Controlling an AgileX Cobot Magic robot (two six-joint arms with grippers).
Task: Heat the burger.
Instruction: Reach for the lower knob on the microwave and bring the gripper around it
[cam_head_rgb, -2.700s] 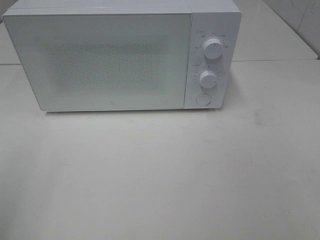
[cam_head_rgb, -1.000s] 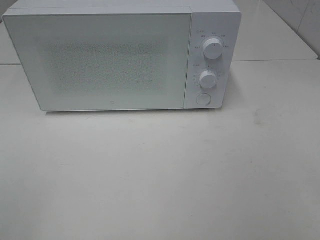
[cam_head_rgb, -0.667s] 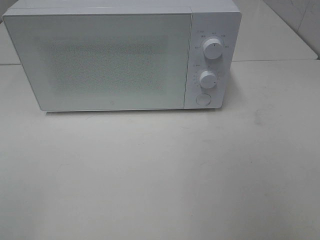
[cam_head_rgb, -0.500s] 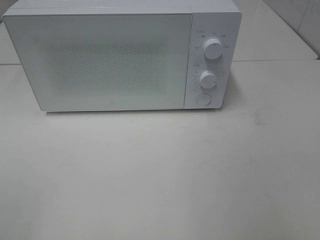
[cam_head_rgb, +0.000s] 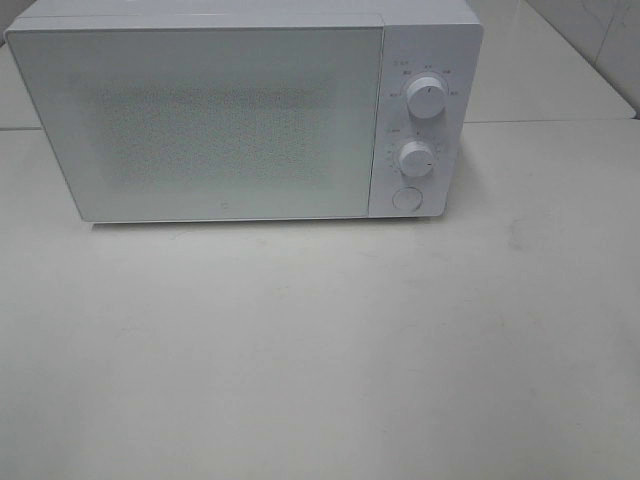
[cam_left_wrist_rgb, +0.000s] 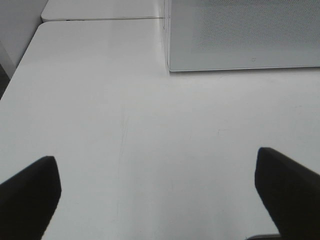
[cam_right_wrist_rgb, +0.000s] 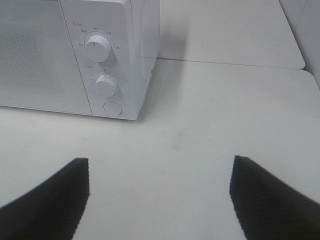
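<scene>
White microwave (cam_head_rgb: 240, 120), door shut, sits at 12 o'clock; the burger shows in no view, perhaps inside. My left pincer (cam_left_wrist_rgb: 157, 177) and right pincer (cam_right_wrist_rgb: 160, 170) are both released and empty. The right is nearer the dials (cam_right_wrist_rgb: 97, 46), toward its 11 o'clock.

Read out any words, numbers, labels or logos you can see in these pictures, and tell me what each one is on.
Print around the upper knob of the microwave: too small and blurred to read.
Print around the lower knob: also too blurred to read.
Small logo low on the door: too small to read.
No other text shows in any view.
</scene>
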